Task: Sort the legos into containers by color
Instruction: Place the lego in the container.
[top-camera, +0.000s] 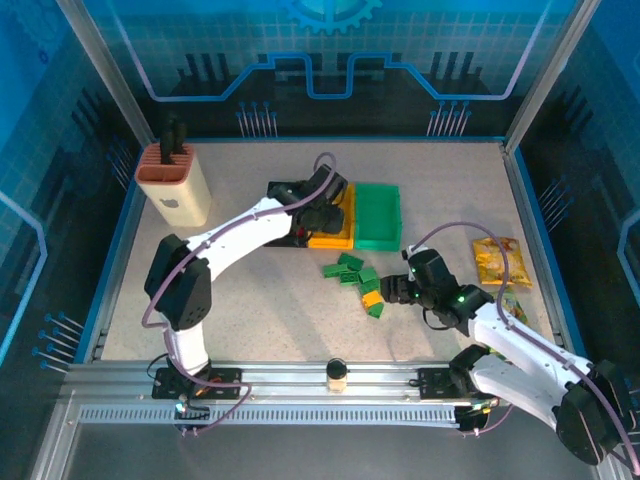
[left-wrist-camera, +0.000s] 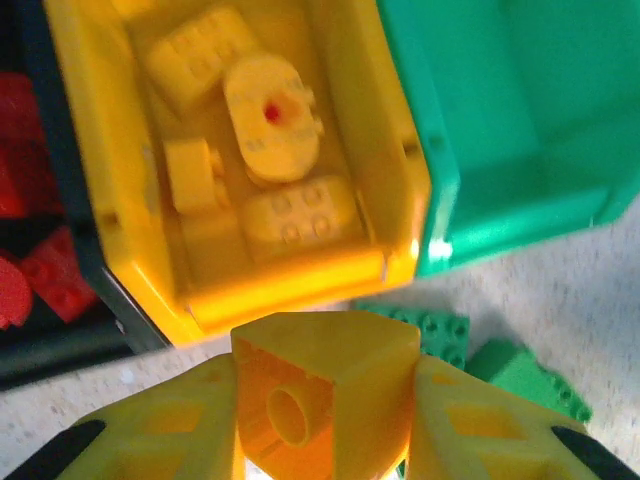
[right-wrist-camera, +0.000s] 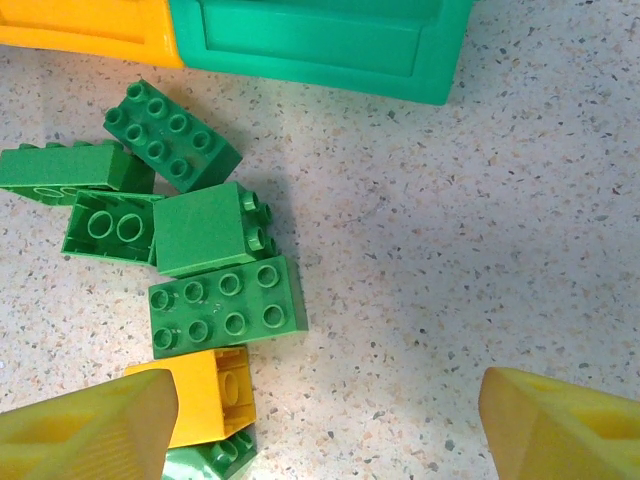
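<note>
four yellow legos (left-wrist-camera: 272, 115) sit in the yellow bin (left-wrist-camera: 280, 290); left gripper (left-wrist-camera: 320, 430) clamps a fifth brick (left-wrist-camera: 325, 365); right gripper (right-wrist-camera: 325, 425) gapes by six green legos (right-wrist-camera: 225, 305), one yellow stray (right-wrist-camera: 215, 390).

1. Yellow rectangular plastic bin (left-wrist-camera: 290, 290), yellow studded bricks (left-wrist-camera: 295, 210) inside.
2. Green rectangular plastic bin (left-wrist-camera: 520, 120).
3. Green studded plastic bricks (right-wrist-camera: 225, 305) on dark-speckled beige desk (right-wrist-camera: 450, 250).
4. Yellow-fingered left end effector (left-wrist-camera: 325, 400); yellow hollow-bottomed brick (left-wrist-camera: 320, 350) between.
</note>
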